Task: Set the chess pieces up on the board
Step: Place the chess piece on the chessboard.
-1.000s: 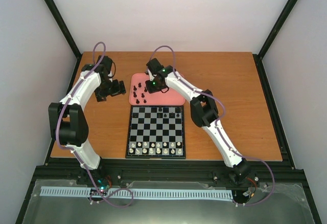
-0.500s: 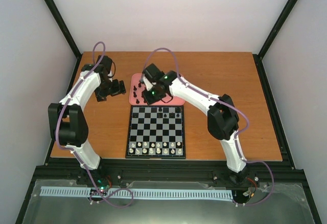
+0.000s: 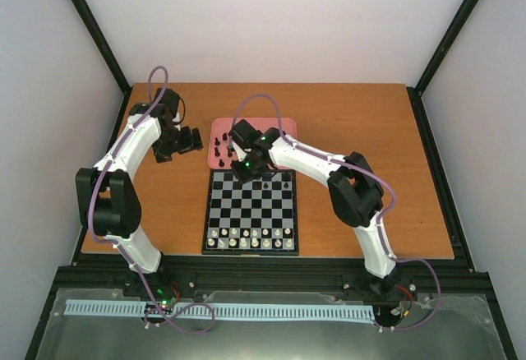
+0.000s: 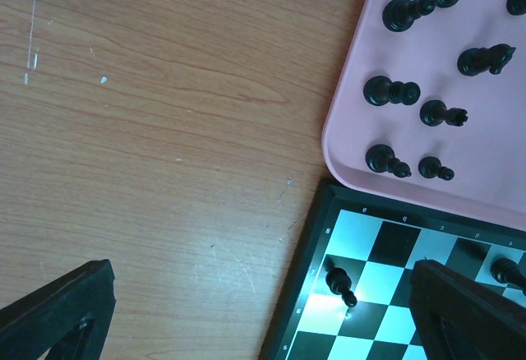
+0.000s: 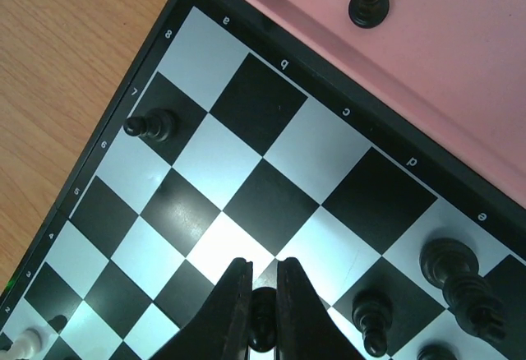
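The board [image 3: 251, 210] lies mid-table, with white figures along its near rows. My right gripper [image 3: 249, 169] hovers over the board's far left part, shut on a black chess piece [image 5: 263, 327] held between its fingers [image 5: 235, 298]. A black pawn [image 5: 150, 126] stands near the board's [image 5: 271, 204] left edge, and a few black pieces [image 5: 456, 278] stand at the right. Several black pieces [image 4: 393, 91] lie on the pink tray [image 4: 353, 154]. My left gripper [image 3: 187, 140] is open and empty over bare wood left of the tray, wide apart in its own view [image 4: 261, 274].
The pink tray [image 3: 283, 159] touches the board's far edge. White figures [image 3: 251, 242] fill the board's near rows. Bare wooden table [image 3: 370, 146] lies right of the board and tray. Black frame posts stand at the table's corners.
My right gripper has moved from over the tray toward me to the board's far rows, carrying the black piece. The left arm has not moved.
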Motion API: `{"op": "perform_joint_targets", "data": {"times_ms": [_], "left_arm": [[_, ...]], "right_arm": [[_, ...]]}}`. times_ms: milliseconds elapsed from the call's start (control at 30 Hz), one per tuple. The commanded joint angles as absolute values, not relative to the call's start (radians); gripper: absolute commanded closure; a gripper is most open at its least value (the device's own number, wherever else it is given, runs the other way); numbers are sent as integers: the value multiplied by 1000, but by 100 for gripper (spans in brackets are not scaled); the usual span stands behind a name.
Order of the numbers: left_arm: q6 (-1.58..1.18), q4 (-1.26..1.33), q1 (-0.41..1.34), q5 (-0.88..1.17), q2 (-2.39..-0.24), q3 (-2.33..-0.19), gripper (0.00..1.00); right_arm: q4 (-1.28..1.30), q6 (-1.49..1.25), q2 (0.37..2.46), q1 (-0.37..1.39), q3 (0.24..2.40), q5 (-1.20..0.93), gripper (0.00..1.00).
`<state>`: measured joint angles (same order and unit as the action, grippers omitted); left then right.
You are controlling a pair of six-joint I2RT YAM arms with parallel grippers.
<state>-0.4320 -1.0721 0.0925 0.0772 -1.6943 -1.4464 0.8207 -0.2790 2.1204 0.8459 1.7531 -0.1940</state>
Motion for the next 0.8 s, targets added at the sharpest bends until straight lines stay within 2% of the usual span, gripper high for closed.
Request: {"op": "perform_joint_targets", "data": {"times_ms": [0,767], "left_arm": [[-443,-1064,94,79,-1659,-1443,0],[-440,-1063,94,72,-1671,-1446,0]], "right_arm": [[795,-292,2156,848,1764,-178,94],[796,-274,2195,836,1751,-152,93]]}}
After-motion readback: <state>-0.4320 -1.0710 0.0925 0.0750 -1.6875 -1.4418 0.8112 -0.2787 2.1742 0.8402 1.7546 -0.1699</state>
